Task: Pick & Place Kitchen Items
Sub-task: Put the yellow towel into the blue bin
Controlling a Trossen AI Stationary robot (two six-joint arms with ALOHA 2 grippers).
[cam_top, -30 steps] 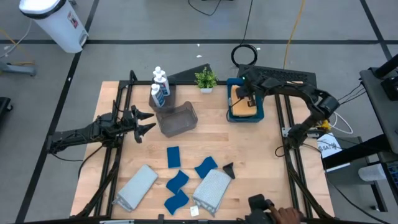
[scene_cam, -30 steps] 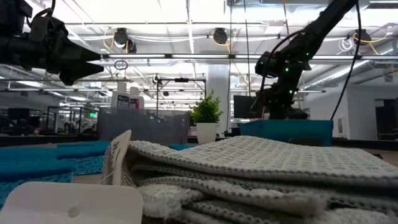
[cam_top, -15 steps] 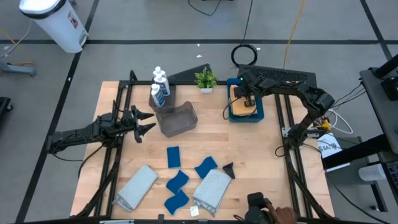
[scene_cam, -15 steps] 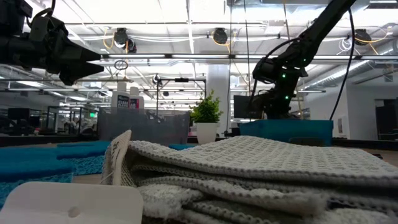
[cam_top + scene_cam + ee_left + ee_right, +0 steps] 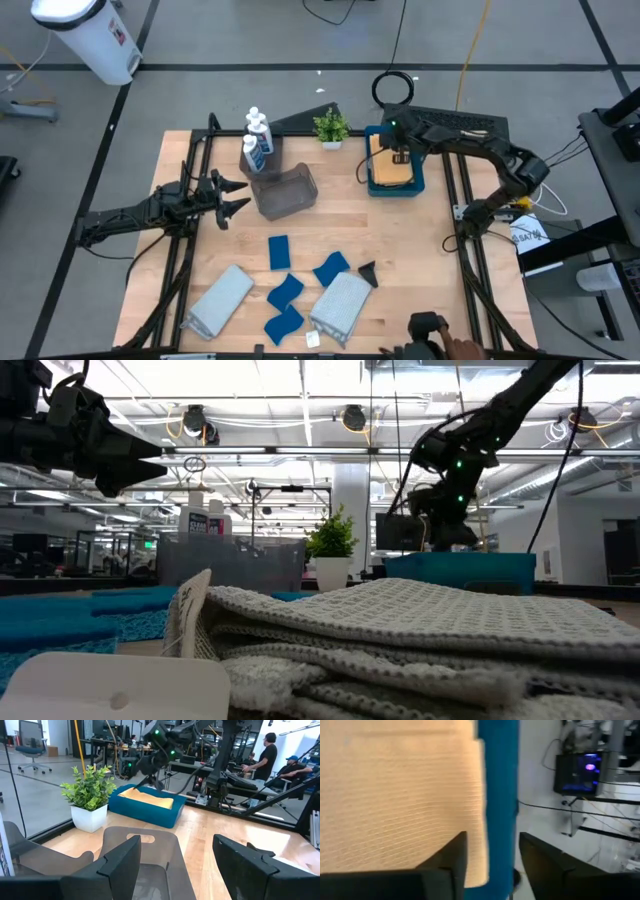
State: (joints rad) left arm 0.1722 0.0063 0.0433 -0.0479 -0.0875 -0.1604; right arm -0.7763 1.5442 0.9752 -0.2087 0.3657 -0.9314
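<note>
An orange cloth (image 5: 392,172) lies flat in the blue tray (image 5: 420,186) at the far right. My right gripper (image 5: 397,150) stands open just above the cloth's far end; in its wrist view the fingers (image 5: 447,865) frame the cloth (image 5: 395,795) and the tray wall (image 5: 500,795), with nothing between them. My left gripper (image 5: 228,197) hovers open at the left, beside a clear grey bin (image 5: 285,190). White bottles (image 5: 258,140) stand at the back. Blue sponges (image 5: 286,291) and two grey cloths (image 5: 218,298) (image 5: 342,303) lie near the front edge.
A small potted plant (image 5: 331,127) stands left of the tray. A small dark piece (image 5: 366,271) lies by the right grey cloth. A person's hand (image 5: 450,346) shows at the near edge. Bare wood lies between the tray and the sponges.
My right gripper has moved a little toward the table's far edge and risen over the tray. More of the orange cloth now shows, lying flat in the tray.
</note>
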